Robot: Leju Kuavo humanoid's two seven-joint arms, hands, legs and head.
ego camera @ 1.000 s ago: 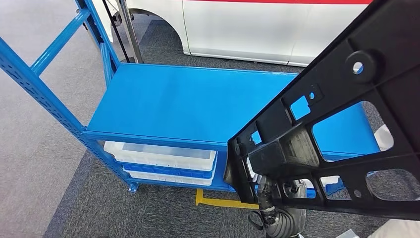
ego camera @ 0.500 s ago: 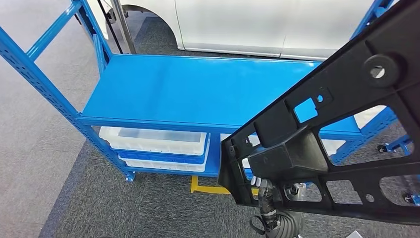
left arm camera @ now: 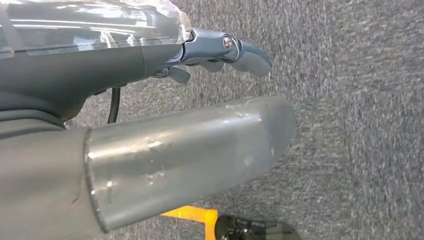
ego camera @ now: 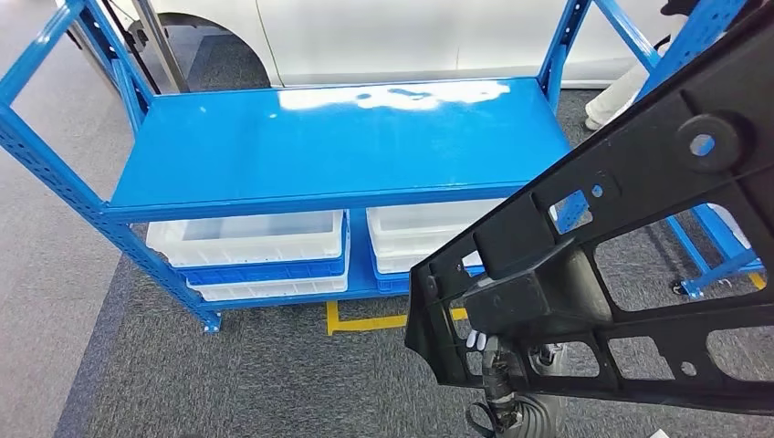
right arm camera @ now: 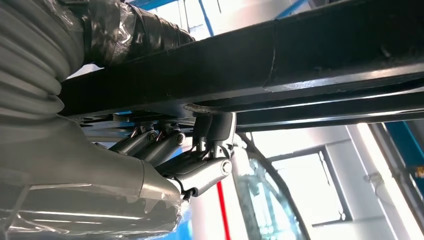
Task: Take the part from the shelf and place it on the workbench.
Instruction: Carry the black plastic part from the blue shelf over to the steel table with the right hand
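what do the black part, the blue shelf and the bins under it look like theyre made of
Black part: probably moulded plastic, matte, with ribs and cut-out windows. Blue shelf: likely painted steel, glossy; it mirrors light and its posts are perforated. Bins: seemingly white, slightly translucent plastic, stacked.

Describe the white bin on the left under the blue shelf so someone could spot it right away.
Find the blue shelf in the head view and look beneath its flat top. Two stacks of white bins sit side by side there; the left white bin tops the stack nearer the bare gray carpet, its front in view, while its neighbor is partly hidden.
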